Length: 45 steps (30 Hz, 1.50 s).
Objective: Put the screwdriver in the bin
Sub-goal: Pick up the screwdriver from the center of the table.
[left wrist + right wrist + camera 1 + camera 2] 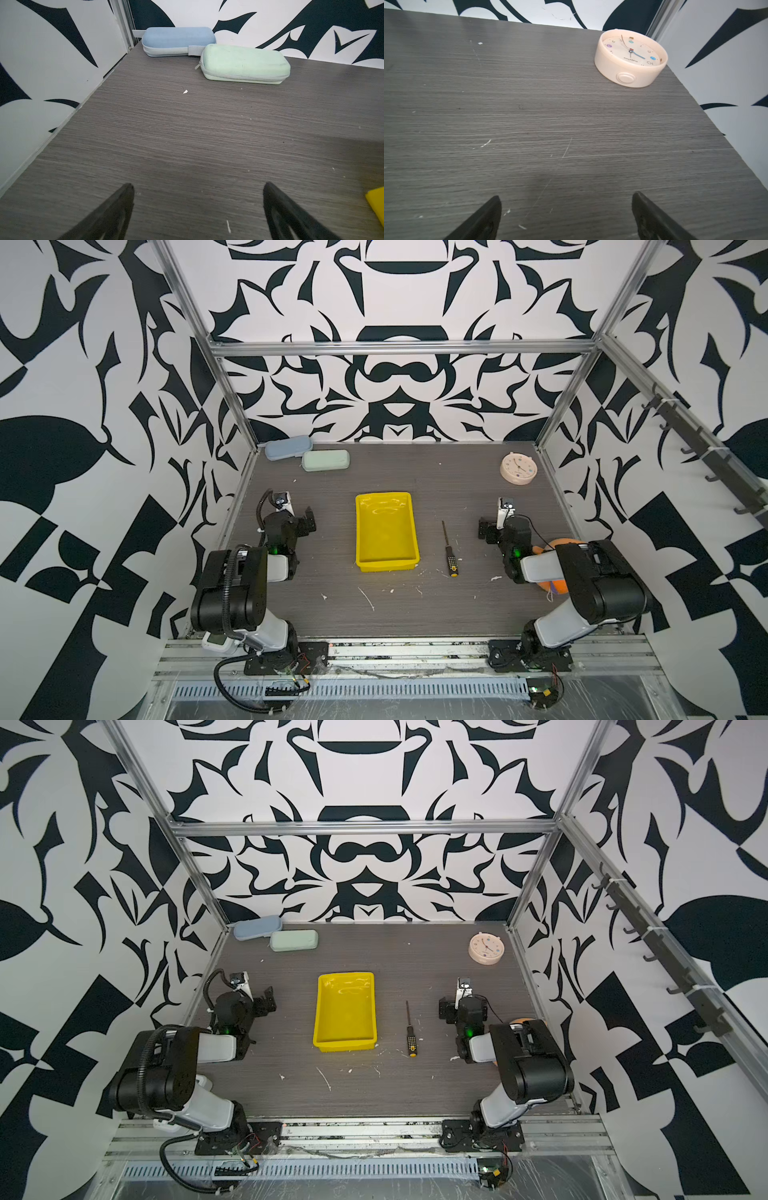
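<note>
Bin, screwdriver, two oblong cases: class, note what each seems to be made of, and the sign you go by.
Bin: likely glossy plastic; bright yellow, with white glare on its floor.
Screwdriver: thin dark shaft, probably metal; black handle with yellow dots, probably plastic or rubber.
Blue case and green case: matte, apparently fabric-covered shells, zip bands around their sides.

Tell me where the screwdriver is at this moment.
In both top views the screwdriver lies flat on the table, to the right of the bin and not touching it, its handle toward the front edge.
</note>
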Motion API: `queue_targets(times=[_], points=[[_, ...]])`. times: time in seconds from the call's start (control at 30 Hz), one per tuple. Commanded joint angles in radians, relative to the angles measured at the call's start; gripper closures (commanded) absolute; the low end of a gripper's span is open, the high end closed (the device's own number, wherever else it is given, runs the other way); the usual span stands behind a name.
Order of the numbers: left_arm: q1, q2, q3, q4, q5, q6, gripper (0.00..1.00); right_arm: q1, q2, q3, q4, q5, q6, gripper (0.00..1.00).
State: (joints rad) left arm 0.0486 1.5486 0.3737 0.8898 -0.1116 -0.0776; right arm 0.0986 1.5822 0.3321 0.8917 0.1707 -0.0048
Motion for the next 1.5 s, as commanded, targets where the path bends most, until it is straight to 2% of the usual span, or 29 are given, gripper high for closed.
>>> queue_targets(times=[0.0, 1.13, 1.3, 1.37, 1.47], points=[[0.004, 0.001, 0.006, 0.005, 0.000, -0.003, 0.01, 0.000, -0.032, 0.019, 0.020, -0.028, -0.015, 0.00], [0.005, 0.002, 0.004, 0.007, -0.002, -0.003, 0.01, 0.000, -0.033, 0.015, 0.025, -0.028, -0.014, 0.00], [0.004, -0.028, -0.049, 0.093, 0.046, 0.013, 0.01, 0.001, -0.042, -0.043, 0.130, -0.080, -0.027, 0.00], [0.004, -0.102, -0.053, 0.045, 0.076, 0.023, 0.01, 0.005, -0.048, -0.061, 0.158, -0.089, -0.035, 0.00], [0.001, -0.380, 0.051, -0.373, 0.158, -0.024, 0.01, 0.032, -0.086, -0.081, 0.157, -0.066, -0.059, 0.00]])
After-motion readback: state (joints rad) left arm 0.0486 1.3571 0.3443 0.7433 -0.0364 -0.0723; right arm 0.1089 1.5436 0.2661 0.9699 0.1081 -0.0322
